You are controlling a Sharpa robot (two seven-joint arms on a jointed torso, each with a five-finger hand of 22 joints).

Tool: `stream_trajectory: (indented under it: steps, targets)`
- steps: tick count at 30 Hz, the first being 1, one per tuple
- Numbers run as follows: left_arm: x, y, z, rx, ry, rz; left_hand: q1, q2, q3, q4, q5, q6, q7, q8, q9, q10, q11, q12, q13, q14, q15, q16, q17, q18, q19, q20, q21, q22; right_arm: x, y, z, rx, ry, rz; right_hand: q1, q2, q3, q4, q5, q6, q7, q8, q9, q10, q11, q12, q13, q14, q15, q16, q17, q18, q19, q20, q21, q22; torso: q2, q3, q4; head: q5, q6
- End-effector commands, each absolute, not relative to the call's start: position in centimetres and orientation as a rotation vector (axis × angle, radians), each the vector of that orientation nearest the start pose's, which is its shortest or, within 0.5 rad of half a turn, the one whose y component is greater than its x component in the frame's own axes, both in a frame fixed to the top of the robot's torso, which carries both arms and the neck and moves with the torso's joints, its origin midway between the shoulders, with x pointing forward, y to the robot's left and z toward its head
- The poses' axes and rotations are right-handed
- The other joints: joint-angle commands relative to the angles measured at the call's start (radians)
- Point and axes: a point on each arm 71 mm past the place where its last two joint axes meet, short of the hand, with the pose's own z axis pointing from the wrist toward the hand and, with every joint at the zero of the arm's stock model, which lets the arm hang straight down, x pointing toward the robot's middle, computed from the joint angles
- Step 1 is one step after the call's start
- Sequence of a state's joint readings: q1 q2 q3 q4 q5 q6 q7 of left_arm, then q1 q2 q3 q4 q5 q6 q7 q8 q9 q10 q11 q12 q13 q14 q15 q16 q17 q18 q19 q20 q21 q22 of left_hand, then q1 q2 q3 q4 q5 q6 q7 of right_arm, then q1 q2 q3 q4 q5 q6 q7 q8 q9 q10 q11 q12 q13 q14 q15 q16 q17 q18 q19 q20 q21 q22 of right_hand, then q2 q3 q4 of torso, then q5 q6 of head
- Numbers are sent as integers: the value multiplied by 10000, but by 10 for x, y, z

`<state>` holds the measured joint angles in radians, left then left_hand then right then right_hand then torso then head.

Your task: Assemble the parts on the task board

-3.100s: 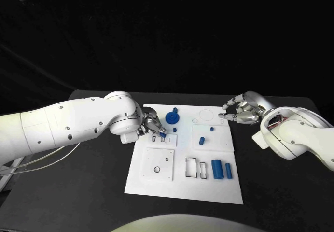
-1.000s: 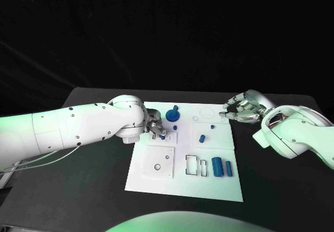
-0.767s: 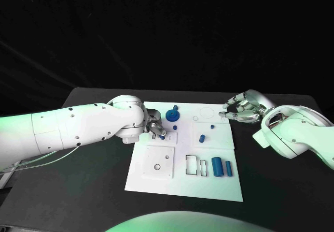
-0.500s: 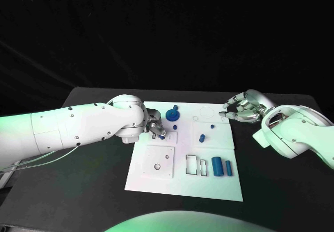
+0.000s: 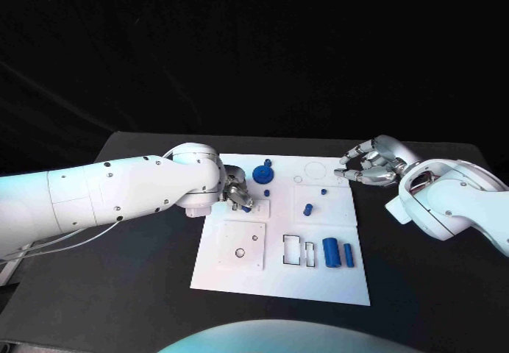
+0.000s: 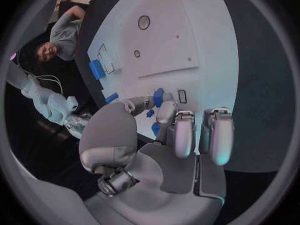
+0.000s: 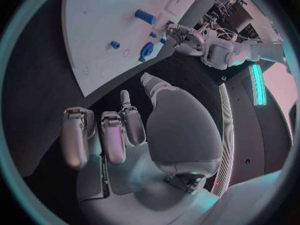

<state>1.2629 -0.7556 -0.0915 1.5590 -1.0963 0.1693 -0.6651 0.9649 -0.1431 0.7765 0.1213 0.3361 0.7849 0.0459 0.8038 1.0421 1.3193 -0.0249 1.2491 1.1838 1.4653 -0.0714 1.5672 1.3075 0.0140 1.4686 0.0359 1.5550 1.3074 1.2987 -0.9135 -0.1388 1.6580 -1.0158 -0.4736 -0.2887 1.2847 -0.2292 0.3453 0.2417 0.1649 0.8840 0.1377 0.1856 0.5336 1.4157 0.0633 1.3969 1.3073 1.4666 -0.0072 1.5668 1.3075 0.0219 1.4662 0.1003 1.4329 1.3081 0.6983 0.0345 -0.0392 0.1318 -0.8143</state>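
Note:
The white task board lies mid-table. My left hand hovers over its far-left raised plate with slots and pinches a small blue part between thumb and a finger; the left wrist view shows that part at the fingertips of the left hand, right by a slot. A round blue part and small blue pegs stand on the board. Two blue cylinders lie at the near right. My right hand hangs beside the board's far right edge, fingers curled, holding nothing.
The black table surrounds the board. A second raised plate with a round hole and rectangular cutouts sit on the board's near half. The right wrist view shows the board and the left hand beyond my right hand.
Over the last second nothing has visibly moved. Since the earliest frame the left arm has shifted slightly while its hand stays at the slotted plate with the blue part.

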Motion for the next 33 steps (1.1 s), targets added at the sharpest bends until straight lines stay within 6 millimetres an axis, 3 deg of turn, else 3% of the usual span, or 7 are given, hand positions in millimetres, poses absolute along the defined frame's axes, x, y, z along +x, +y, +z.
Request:
stream_trajectory:
  steps: [1,18,33]
  targets:
    - [467,173,-219,-706,23852,-2829,-74,44,1737,-1804,22,89,-38,50,-31,82,-17,53,9,1055,-88,36,2633,-92,896,-21,30,2500,469,-215,-172,3786,17529,6865,-87,33,-4,52,51,84,-9,66,9,-3,-55,-24,845,1042,-20,40,2633,145,239,-17,-52,1769,5,3,-2,1,16]
    - [465,182,-205,-2025,22378,-3710,-64,68,1766,-1869,10,192,-70,84,-125,224,-54,184,134,1055,-119,36,2633,-107,936,-47,70,2543,470,-217,-172,3822,17481,6833,-87,33,-4,52,51,84,-9,66,9,-3,-55,-24,845,1042,-20,40,2633,145,239,-17,-52,1769,-3,3,6,-15,21]
    - [467,178,-207,-1767,22776,-3581,-65,71,1775,-1876,-14,208,-75,86,-149,213,-60,158,98,1055,-125,36,2633,-104,927,-53,61,2534,469,-217,-172,3819,17503,6829,-87,33,-4,52,51,84,-9,66,9,-3,-55,-24,845,1042,-20,40,2633,145,239,-17,-52,1769,19,2,-4,-7,-39]
